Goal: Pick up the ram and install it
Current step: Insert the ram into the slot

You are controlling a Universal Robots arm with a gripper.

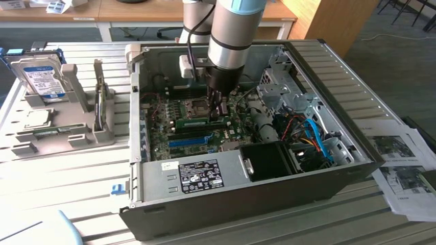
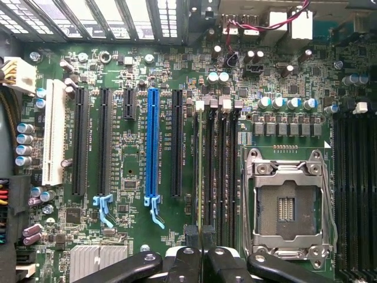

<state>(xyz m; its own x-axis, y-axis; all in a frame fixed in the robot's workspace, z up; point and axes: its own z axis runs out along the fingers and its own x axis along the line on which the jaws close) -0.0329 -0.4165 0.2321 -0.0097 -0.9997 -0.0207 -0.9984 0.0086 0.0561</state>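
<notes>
The ram (image 1: 193,122) is a thin green stick held low over the motherboard inside the open computer case (image 1: 340,76). In the wrist view the ram (image 2: 198,177) is edge-on, a narrow line lying along the first of the black memory slots (image 2: 221,171) beside the CPU socket (image 2: 287,203). My gripper (image 1: 219,113) reaches straight down into the case. Its black fingers (image 2: 185,259) are pressed together, and the gripper (image 2: 201,250) is shut on the ram. Whether the stick sits in the slot or just above it cannot be told.
A long blue slot (image 2: 153,141) and black expansion slots run parallel to the ram. More memory slots (image 2: 353,188) lie past the socket. A black fan shroud (image 1: 272,161) and cables crowd the case's right. A grey stand holding a hard drive (image 1: 41,76) sits outside, with papers (image 1: 402,163) opposite.
</notes>
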